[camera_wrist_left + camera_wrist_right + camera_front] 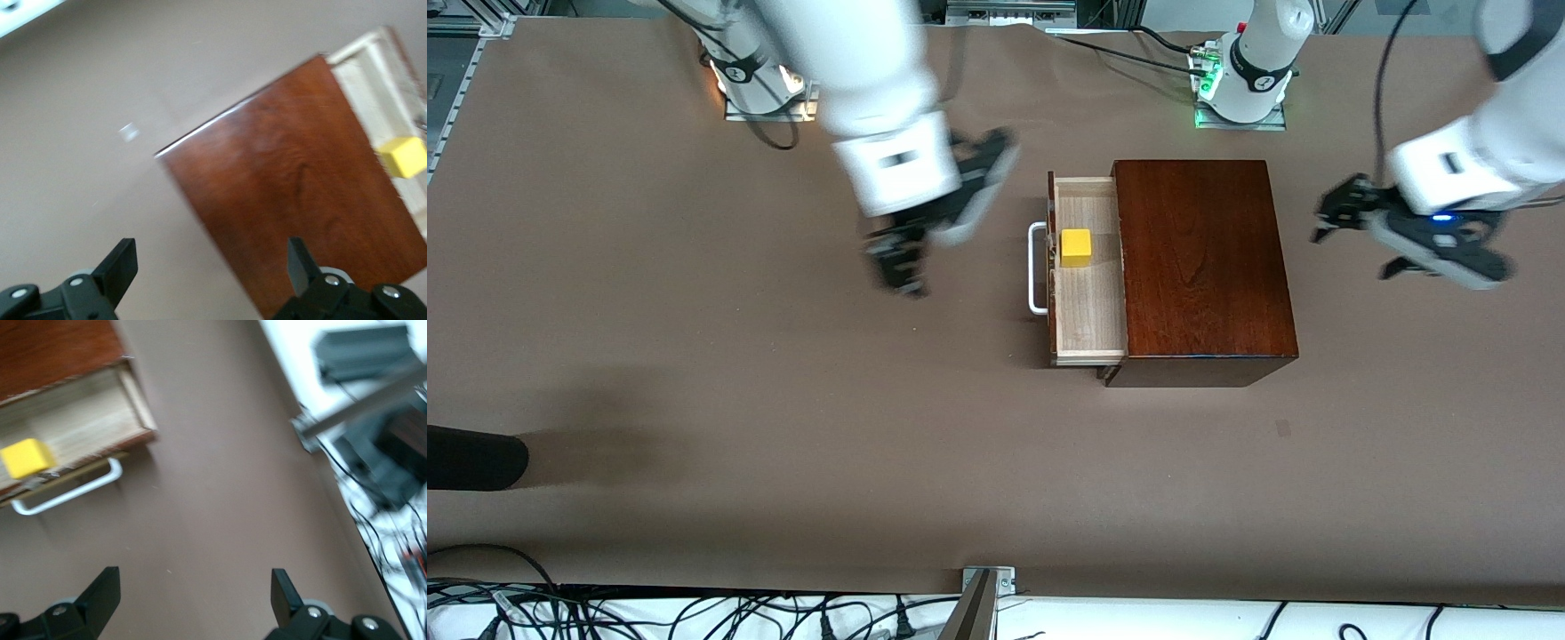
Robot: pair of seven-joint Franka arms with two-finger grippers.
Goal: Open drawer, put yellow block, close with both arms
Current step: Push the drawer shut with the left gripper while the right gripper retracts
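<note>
The drawer (1087, 307) stands pulled out of the dark reddish-brown box (1200, 267), its white handle (1036, 268) toward the right arm's end of the table. The yellow block (1076, 247) lies in the drawer tray just inside the drawer front. It also shows in the left wrist view (403, 157) and the right wrist view (27, 458). My right gripper (898, 262) is open and empty over bare table in front of the drawer. My left gripper (1334, 218) is open and empty over the table beside the box, at the left arm's end.
Brown table cover (783, 427) all round the box. A dark object (471, 458) lies at the table edge at the right arm's end. Cables (694, 613) and a metal bracket (987, 582) run along the edge nearest the camera.
</note>
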